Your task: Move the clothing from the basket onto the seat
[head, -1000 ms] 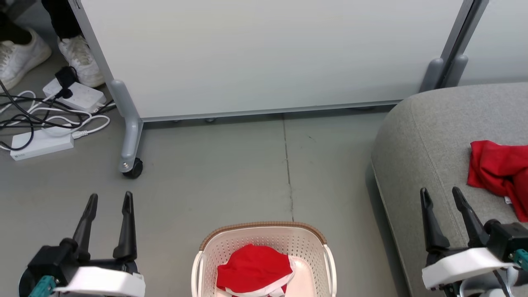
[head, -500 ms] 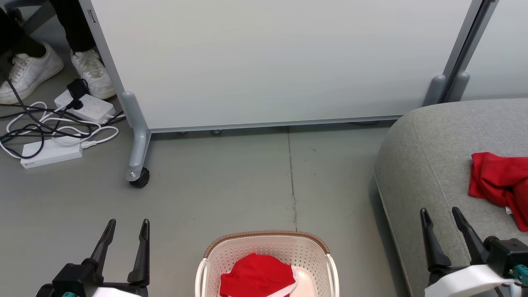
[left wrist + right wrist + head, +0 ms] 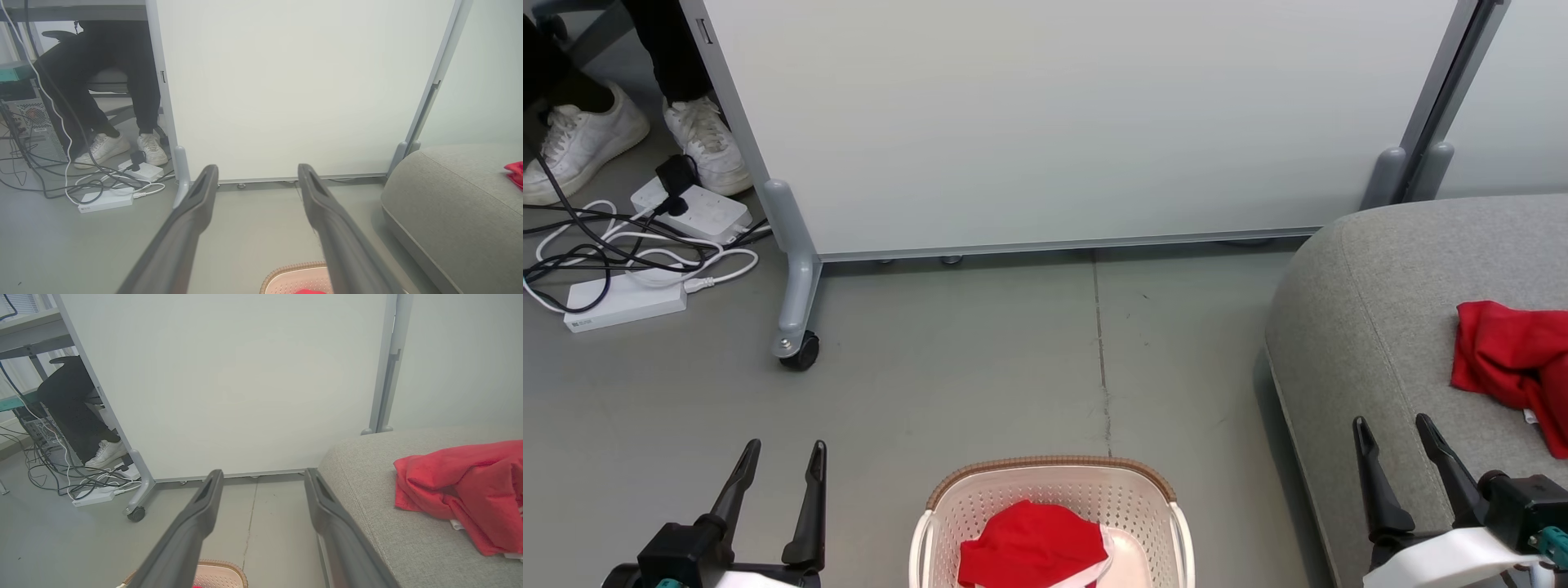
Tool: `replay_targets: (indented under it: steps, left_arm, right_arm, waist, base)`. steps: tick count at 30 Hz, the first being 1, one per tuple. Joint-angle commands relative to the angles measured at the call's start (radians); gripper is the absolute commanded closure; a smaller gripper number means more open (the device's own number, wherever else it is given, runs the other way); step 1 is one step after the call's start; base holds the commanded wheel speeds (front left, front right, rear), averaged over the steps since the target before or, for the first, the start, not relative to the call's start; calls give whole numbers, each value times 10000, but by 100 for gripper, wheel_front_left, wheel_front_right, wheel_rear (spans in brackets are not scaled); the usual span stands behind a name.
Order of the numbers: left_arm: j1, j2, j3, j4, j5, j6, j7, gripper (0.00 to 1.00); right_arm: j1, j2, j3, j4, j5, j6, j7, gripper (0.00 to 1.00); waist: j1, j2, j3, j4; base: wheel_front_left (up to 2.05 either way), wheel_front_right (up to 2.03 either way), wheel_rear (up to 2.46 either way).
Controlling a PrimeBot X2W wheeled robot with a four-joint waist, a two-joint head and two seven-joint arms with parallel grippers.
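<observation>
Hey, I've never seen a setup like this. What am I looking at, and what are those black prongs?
This is a two-armed wheeled robot. One picture comes from a camera on its head, looking down; the other two come from cameras on its wrists, looking along the fingers. The prongs are its left hand and right hand, both open, holding nothing. Between them stands a basket with one red garment inside. A second red garment lies on the grey seat at the right. A white partition stands behind.
</observation>
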Motion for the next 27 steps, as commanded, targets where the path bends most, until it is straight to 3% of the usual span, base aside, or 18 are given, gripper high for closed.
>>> replay_targets:
  steps: [1,21,27]
  left_arm:
    - [-139,54,-7,15,46,2,-23,0]
    - [-672,85,-84,43,-46,37,-19,0]
    - [-1615,66,-33,-86,32,-175,-21,0]
  right_arm:
    - [83,-65,-22,-38,29,20,14,0]
    - [74,-66,-90,-32,105,20,-49,0]
    - [-316,-65,3,-473,-30,20,27,0]
  waist:
    - [0,0,2,15]
    - [0,0,178,181]
    - [0,0,978,120]
  base:
    - [0,0,0]
    - [0,0,0]
    - [0,0,0]
